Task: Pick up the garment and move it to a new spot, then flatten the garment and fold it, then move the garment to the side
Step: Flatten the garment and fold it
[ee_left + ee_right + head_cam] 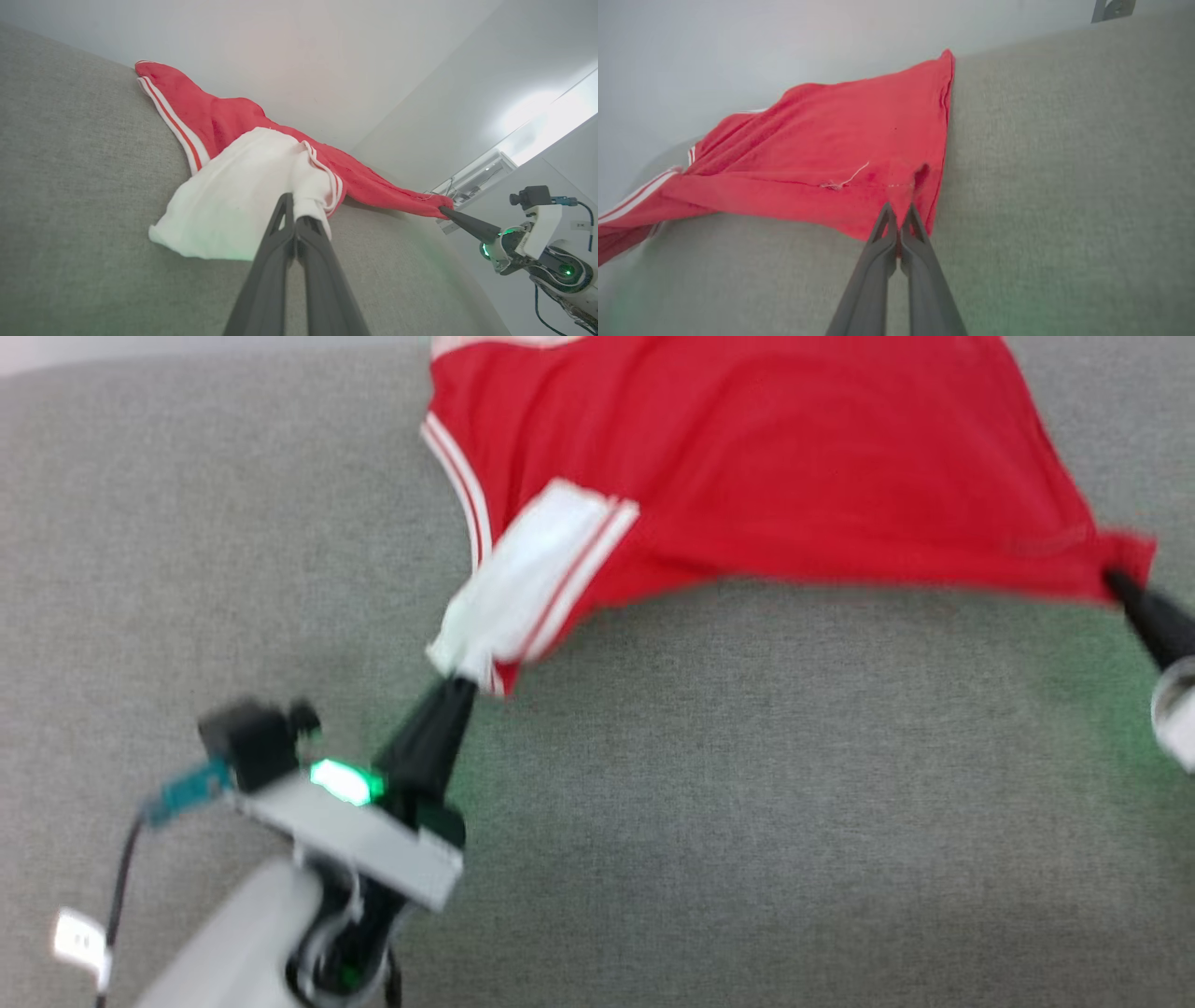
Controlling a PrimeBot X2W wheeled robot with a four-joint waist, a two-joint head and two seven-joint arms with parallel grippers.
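Note:
The garment [775, 476], red with a white sleeve [523, 583] and striped trim, lies stretched across the grey fabric surface [653, 803] at the top of the head view. My left gripper [459, 683] is shut on the white sleeve's end, seen close in the left wrist view [295, 210]. My right gripper [1113, 577] is shut on the garment's red hem corner at the right edge; the right wrist view shows that pinch [899, 212]. Between the two grips the near edge hangs taut. The same garment [224, 121] [859, 154] appears in both wrist views.
The grey fabric surface [1064, 186] spreads wide in front of and beside the garment. A pale wall [327, 46] rises behind its far edge. My right arm [528, 242] shows in the left wrist view, with a metal fixture [472, 182] behind it.

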